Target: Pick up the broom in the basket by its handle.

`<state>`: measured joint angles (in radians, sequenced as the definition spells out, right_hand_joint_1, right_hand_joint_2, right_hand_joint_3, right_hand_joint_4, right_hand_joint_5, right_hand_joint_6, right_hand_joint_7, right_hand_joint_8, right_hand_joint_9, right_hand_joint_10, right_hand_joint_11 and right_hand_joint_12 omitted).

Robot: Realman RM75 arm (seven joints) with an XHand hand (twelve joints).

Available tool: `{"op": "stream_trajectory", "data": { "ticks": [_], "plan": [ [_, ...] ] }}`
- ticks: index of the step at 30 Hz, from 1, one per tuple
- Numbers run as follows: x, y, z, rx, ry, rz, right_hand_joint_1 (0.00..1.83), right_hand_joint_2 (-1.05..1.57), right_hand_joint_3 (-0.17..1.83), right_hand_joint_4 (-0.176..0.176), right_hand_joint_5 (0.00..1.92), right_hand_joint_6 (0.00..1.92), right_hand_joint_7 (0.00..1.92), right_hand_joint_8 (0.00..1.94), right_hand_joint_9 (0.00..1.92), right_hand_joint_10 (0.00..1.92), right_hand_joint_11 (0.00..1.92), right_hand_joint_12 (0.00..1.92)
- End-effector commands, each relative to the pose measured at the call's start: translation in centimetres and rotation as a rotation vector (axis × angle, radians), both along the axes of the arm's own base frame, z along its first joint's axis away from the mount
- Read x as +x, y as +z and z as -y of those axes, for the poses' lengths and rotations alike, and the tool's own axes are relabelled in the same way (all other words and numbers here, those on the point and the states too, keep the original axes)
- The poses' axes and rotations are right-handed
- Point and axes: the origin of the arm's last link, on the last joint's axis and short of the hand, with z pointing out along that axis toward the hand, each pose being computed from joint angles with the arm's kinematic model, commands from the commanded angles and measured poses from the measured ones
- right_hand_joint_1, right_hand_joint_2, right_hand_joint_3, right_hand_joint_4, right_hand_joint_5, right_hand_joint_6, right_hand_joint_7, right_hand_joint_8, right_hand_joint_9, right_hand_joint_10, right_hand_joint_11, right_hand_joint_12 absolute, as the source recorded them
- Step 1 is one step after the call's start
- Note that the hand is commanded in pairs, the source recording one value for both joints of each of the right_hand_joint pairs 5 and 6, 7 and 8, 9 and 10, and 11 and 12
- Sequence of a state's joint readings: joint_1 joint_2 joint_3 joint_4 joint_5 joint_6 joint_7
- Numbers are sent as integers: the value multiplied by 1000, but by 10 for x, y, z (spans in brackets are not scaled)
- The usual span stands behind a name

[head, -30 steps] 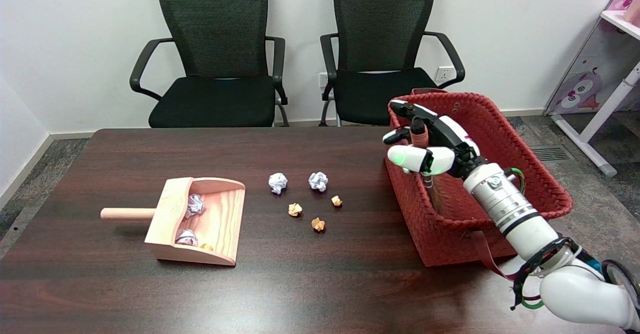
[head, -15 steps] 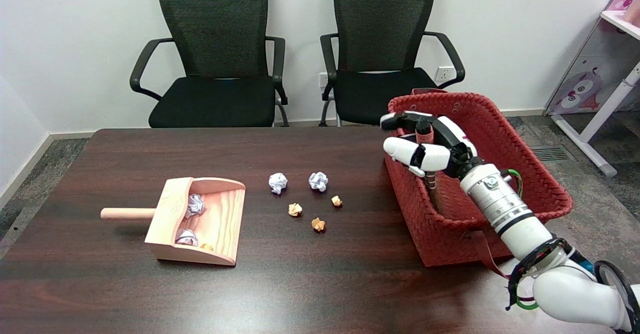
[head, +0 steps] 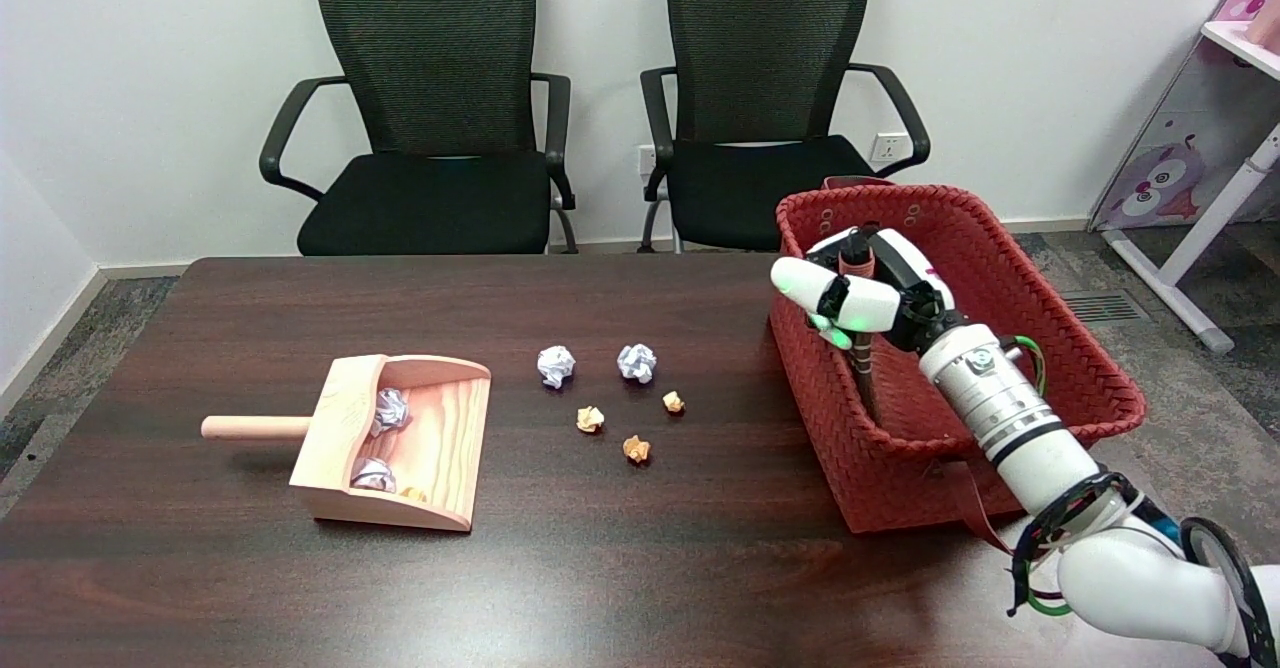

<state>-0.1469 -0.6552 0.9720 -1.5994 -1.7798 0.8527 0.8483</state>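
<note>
**Hand wraps the broom handle in the red basket**

The fingers (head: 835, 298) of the right hand (head: 870, 288) are curled in around the broom handle (head: 857, 266). The handle's reddish-brown top pokes out above the fingers. The thumb side lies across the front of it, so the hand looks like it has hold of the handle.

The broom (head: 866, 373) stands nearly upright inside the red basket (head: 1040, 368), close to its left wall. Its dark lower part goes down into the basket, and the brush end is hard to see.

The white arm (head: 1010, 418) reaches in from the near right, over the basket's near rim.

The basket sits on the right part of the dark brown table (head: 600, 568). Left of it lie two white paper balls (head: 557, 365) and three small orange paper balls (head: 636, 448). Farther left is a wooden dustpan (head: 400, 443) with crumpled paper inside it.

Two black chairs (head: 430, 108) stand beyond the table's far edge.
</note>
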Motion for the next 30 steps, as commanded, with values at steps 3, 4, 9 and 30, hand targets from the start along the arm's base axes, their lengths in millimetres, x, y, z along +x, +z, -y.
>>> {"op": "stream_trajectory", "data": {
  "ticks": [3, 4, 9, 30],
  "plan": [
    [3, 3, 6, -13, 15, -2, 851, 442, 814, 176, 1920, 1920, 1920, 1920, 1794, 1794, 1920, 1920],
    [3, 3, 6, -14, 16, -3, 853, 454, 803, 176, 1920, 1920, 1920, 1920, 1809, 1809, 1920, 1920],
    [7, 5, 8, -20, 31, -2, 896, 1089, 861, 176, 1920, 1920, 1920, 1920, 1916, 1916, 1920, 1920],
    [67, 19, 20, -86, 228, 19, 1021, 1571, 1304, 176, 1920, 1920, 1920, 1920, 1920, 1920, 1920, 1920]
  ]
}}
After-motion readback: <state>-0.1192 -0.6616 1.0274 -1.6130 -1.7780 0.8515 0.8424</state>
